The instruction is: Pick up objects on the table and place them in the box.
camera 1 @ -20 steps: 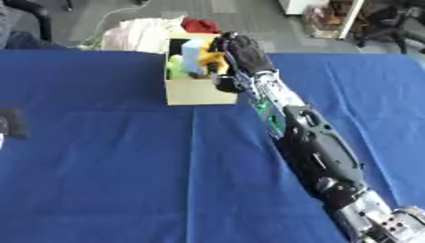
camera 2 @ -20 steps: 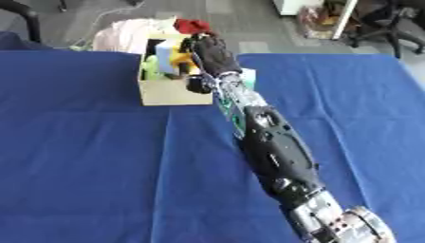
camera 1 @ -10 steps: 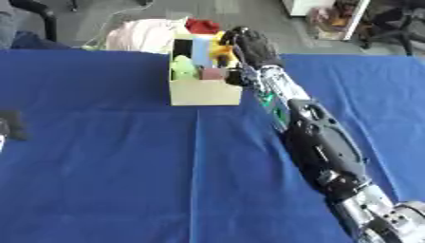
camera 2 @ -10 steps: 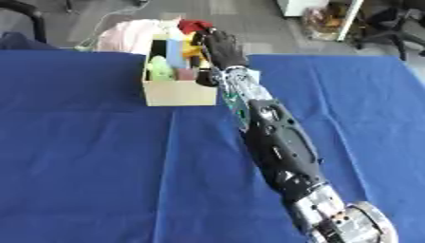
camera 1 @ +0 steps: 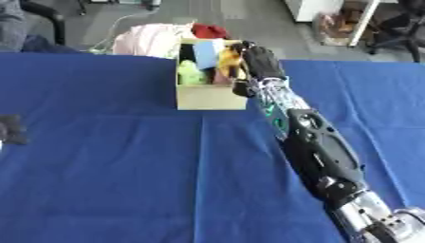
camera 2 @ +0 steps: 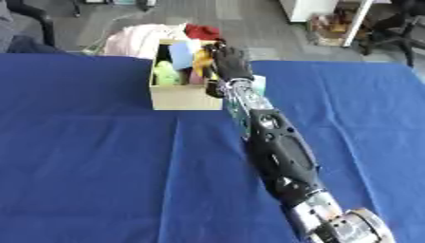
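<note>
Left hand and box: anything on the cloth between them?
Nothing: in the left eye view only bare blue cloth lies between the left hand at the left edge and the box.

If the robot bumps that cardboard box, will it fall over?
Probably not. The box looks low and wide and sits flat on the blue cloth, so it would likely slide rather than tip. It is stuffed with colourful things, which probably weigh it down. The right hand is at its rim.
</note>
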Tool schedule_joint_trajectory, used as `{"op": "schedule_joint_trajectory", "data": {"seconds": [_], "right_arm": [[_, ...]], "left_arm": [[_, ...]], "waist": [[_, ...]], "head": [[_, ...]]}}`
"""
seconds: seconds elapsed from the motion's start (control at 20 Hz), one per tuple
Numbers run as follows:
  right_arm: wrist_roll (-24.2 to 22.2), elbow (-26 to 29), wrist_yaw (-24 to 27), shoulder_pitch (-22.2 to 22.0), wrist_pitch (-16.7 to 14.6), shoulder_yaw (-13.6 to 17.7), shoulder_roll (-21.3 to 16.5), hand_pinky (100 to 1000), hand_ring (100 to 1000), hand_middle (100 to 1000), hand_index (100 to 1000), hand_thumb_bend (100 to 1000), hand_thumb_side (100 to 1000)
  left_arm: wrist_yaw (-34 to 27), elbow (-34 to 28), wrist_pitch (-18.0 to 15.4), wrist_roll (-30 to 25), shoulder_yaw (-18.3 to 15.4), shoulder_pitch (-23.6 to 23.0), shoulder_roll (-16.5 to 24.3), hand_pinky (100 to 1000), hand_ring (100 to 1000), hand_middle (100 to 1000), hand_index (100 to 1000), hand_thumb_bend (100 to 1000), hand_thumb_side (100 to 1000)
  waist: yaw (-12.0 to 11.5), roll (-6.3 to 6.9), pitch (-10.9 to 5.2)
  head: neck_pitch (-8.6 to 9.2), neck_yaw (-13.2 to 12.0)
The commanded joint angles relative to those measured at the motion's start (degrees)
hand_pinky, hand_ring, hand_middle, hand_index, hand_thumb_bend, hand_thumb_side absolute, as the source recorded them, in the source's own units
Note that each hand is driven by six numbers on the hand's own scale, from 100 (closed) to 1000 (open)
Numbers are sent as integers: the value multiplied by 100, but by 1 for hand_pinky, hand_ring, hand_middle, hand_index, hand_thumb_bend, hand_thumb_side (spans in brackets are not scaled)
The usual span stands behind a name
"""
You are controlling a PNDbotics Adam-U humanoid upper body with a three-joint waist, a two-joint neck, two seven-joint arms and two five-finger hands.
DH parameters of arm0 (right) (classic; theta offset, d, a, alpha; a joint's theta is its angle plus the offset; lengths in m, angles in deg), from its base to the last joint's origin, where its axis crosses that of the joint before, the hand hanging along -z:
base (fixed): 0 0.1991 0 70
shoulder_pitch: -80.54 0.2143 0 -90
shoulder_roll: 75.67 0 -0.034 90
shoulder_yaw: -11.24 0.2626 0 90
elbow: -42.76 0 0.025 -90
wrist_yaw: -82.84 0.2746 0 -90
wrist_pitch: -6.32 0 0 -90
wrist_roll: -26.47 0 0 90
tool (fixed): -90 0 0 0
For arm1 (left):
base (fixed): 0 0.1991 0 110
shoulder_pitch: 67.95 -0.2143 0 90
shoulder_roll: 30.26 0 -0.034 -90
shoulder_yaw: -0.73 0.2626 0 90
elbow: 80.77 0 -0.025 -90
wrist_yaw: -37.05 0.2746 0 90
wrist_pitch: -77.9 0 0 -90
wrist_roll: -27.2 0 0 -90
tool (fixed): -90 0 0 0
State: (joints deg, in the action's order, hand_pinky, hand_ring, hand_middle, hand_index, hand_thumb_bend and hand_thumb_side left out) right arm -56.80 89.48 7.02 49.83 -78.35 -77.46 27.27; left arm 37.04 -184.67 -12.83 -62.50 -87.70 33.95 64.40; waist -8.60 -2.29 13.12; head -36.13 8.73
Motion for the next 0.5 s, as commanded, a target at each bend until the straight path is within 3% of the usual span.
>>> {"op": "schedule_joint_trajectory", "data": {"seconds": [0.05, 0.35, 0.5], "right_arm": [[37, 17, -147, 141, 155, 69, -66, 730, 672, 785, 887, 110, 178], [-168, 161, 23, 234, 102, 69, -153, 825, 837, 914, 967, 174, 482], [-358, 326, 256, 324, -48, 24, -241, 849, 871, 935, 987, 201, 541]], "left_arm": [[-8, -114, -1, -18, -2, 82, 85, 894, 609, 603, 764, 100, 724], [-18, -107, 3, -5, -12, 63, 90, 894, 608, 601, 764, 100, 726], [-19, -97, 7, -3, -12, 51, 95, 895, 608, 601, 764, 100, 728]], "waist": [[-17, -59, -79], [-9, -67, -102], [11, -74, -119]], "head": [[95, 24], [93, 9], [85, -2]]}}
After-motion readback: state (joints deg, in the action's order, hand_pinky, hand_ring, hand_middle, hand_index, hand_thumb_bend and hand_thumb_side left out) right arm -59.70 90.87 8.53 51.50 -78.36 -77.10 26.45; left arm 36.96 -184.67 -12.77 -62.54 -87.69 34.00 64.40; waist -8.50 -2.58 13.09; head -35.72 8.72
